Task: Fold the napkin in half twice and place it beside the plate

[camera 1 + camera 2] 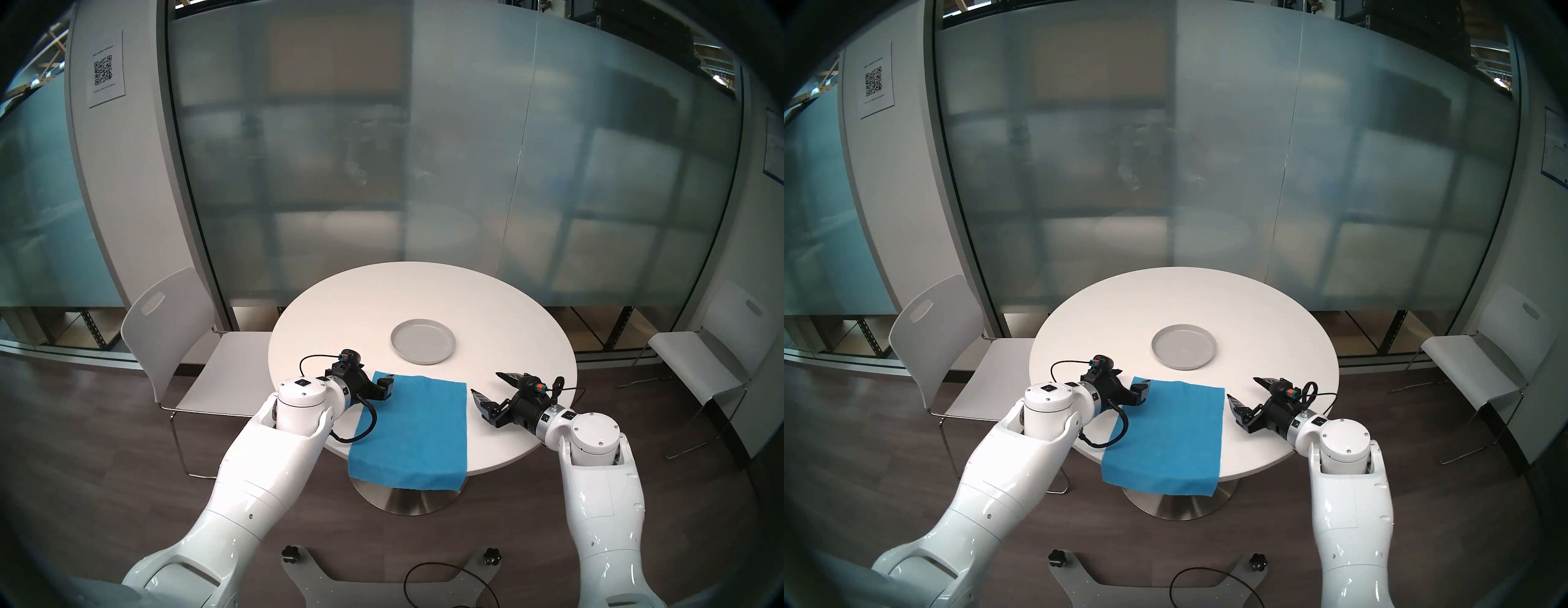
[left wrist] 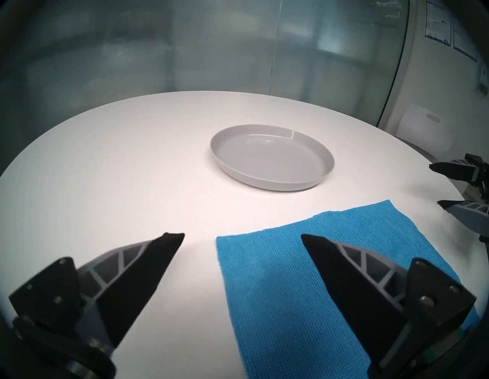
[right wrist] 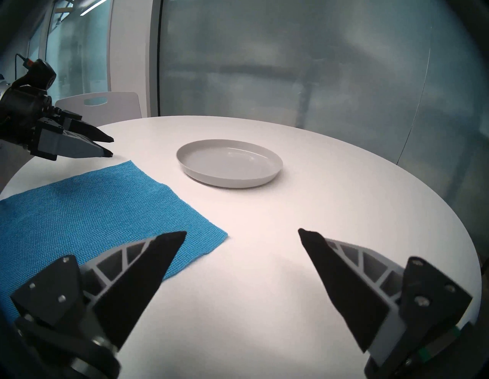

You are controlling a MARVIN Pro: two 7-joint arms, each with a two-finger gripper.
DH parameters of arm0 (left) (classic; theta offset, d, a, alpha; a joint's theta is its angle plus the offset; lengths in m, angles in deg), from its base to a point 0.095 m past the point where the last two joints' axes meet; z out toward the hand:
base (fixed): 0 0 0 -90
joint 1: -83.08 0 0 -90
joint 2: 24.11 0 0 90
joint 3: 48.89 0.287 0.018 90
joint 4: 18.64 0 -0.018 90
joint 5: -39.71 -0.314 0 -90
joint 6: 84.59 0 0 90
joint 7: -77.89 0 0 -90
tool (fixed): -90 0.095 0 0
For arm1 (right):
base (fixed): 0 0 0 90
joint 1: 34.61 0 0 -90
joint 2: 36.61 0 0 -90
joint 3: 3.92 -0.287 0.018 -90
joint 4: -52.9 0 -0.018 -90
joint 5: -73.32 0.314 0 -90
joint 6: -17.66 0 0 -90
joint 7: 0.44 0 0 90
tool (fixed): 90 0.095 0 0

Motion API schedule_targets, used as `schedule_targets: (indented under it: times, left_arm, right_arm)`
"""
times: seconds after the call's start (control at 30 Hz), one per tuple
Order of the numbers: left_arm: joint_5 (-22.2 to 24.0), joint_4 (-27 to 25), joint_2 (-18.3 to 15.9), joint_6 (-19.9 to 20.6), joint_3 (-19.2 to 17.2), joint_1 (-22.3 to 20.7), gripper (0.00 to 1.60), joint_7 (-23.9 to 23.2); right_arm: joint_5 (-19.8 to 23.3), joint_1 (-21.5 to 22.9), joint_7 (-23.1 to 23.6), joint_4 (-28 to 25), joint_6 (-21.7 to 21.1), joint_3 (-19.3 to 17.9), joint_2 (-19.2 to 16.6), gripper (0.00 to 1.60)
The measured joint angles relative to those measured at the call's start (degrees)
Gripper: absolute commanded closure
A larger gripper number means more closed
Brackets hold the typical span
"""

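napkin point(image 1: 413, 429) flat, unfolded, near edge overhanging table point(image 1: 339, 305), plate point(image 1: 423, 342) beyond | left gripper point(image 2: 242, 235) and right gripper point(image 3: 242, 233) spread wide, empty, at far corners | pinch both corners level, fold evenly

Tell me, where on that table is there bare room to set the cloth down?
Bare table left of the plate and right of it toward the rim. The near edge is crowded: napkin, left hand, right hand.
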State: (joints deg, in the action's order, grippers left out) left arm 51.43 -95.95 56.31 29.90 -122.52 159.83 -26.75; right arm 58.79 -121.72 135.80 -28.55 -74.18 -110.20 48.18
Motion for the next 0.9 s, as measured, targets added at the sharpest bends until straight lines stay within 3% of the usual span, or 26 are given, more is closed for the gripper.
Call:
schedule_targets:
  times: [0.9]
  left_arm:
    - [-0.85, 9.07, 0.9, -1.1, 0.58, -5.16, 0.0, -1.54]
  right_arm:
    - [-0.3, 4.7, -2.06, 7.73, 0.58, 1.83, -0.83, 0.09]
